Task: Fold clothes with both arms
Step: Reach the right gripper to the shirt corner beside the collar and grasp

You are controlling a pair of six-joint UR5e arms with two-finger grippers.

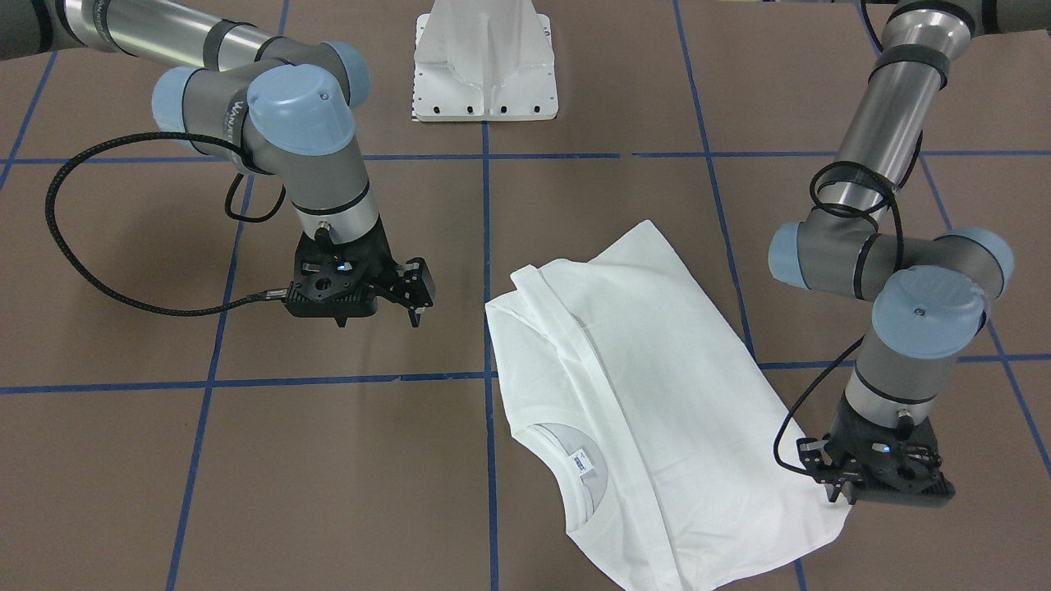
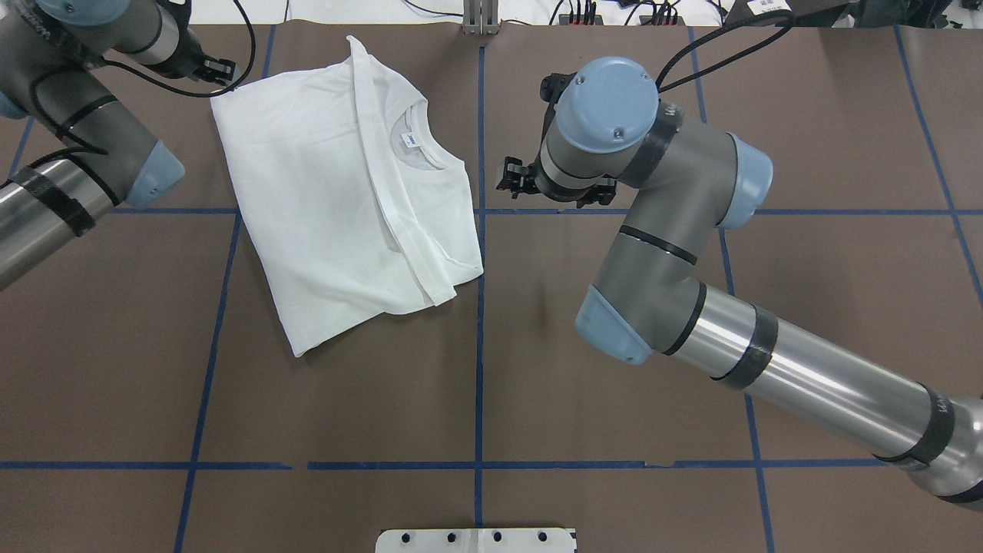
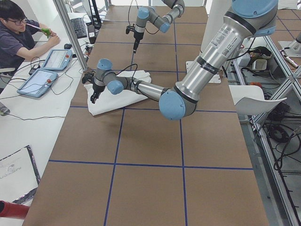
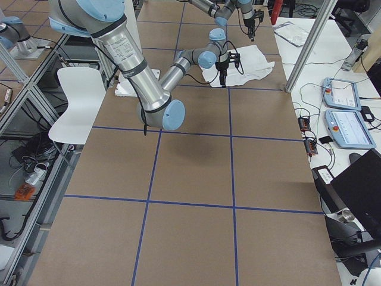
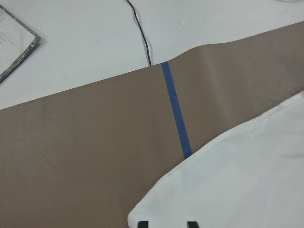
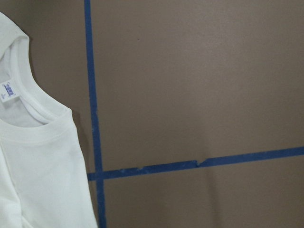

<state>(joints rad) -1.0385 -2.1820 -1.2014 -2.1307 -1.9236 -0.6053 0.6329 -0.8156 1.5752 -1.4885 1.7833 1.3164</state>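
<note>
The white shirt (image 1: 657, 394) lies flat on the brown table, one side folded over its middle, with the ribbed collar (image 1: 566, 476) and neck label (image 1: 581, 462) showing. In the overhead view the shirt (image 2: 322, 200) sits left of centre. My left gripper (image 1: 831, 489) is raised above the shirt's far corner. The left wrist view shows its two fingertips (image 5: 142, 223) apart over the cloth's edge (image 5: 237, 190), so it is open. My right gripper (image 1: 415, 308) hovers over bare table beside the collar side, apart from the cloth, and looks open with nothing in it.
The white pedestal base (image 1: 484, 66) stands at the robot's side of the table. Blue tape lines (image 2: 479, 346) cross the brown surface. A person (image 3: 19, 33) sits at a side desk with tablets (image 3: 47, 70) beyond the table's far edge.
</note>
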